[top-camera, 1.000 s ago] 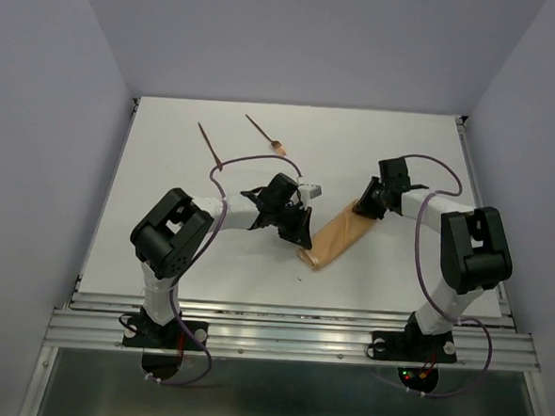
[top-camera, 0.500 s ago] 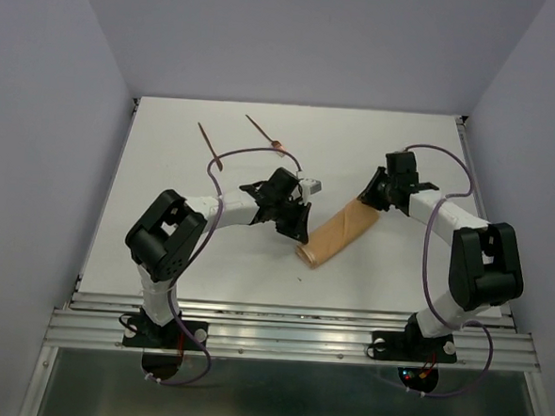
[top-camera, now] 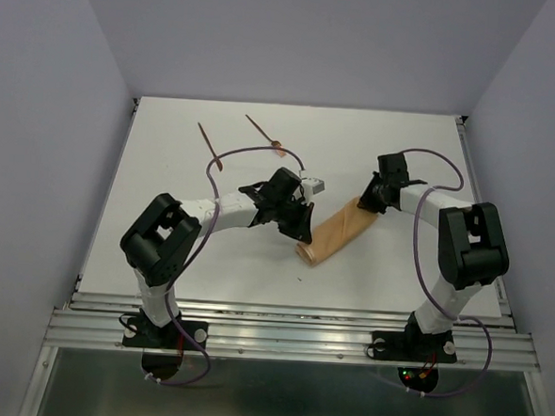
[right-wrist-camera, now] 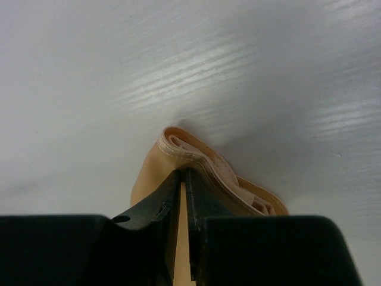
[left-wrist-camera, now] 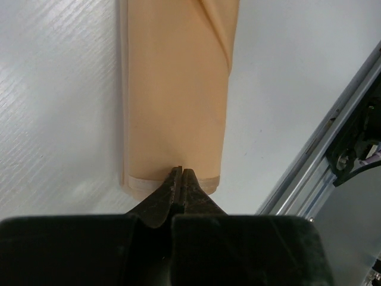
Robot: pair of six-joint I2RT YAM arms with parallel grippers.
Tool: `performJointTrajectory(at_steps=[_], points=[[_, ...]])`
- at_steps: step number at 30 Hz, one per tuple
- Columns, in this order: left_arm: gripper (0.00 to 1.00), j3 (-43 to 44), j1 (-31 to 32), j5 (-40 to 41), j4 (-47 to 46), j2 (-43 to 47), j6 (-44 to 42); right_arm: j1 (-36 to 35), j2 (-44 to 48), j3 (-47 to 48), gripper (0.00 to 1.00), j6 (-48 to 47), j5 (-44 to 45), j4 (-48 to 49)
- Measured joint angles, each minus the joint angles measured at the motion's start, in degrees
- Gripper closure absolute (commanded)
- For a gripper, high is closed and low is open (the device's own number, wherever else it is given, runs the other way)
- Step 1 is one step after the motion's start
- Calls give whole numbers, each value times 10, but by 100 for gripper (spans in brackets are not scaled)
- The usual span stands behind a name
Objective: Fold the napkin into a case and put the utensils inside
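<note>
Tan cloth is already folded into the case (top-camera: 337, 232), a narrow layered pouch in the middle of the desk (top-camera: 404, 150), slanting from seven toward one o'clock. Both utensils (top-camera: 209, 145) lie outside it, well apart at eleven o'clock (so the loading is all left, I'd say). Left gripper (left-wrist-camera: 180, 174), pressed together, sits at its near end. The right gripper (right-wrist-camera: 183, 173) is almost together at the far end; whether it pinches a layer I cannot tell.

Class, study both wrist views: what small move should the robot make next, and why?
Probably lift the right gripper slightly to open the case at its far end: its jaws appear pinched on a top layer there, the shut left gripper sits at the near end, and the utensils lie outside.
</note>
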State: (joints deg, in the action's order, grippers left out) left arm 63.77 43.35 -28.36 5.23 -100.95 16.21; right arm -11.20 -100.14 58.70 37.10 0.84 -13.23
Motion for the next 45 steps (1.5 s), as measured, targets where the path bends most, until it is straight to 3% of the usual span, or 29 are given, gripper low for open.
performJointTrajectory(at_steps=[13,20,30,33,34,36,37,40,45], points=[[100,-10,-2,-3,-34,-70,1,0,-39,35,85,-9,2,19],[100,37,-9,45,-5,-85,-8,0,-75,84,85,-11,-10,17],[100,106,-16,154,66,-56,-27,0,-54,142,79,-23,-46,-20],[87,112,-16,204,97,-16,-32,0,-29,162,77,-25,-54,-34],[73,116,-18,224,105,1,-33,0,-23,167,76,-25,-56,-35],[62,127,-22,250,117,25,-39,0,-3,176,76,-26,-58,-38],[48,140,-26,267,125,38,-39,0,9,177,76,-26,-60,-39],[28,180,-47,299,136,44,-46,0,37,177,75,-26,-62,-48],[32,248,-89,327,157,13,-42,0,57,176,74,-24,-64,-64]])
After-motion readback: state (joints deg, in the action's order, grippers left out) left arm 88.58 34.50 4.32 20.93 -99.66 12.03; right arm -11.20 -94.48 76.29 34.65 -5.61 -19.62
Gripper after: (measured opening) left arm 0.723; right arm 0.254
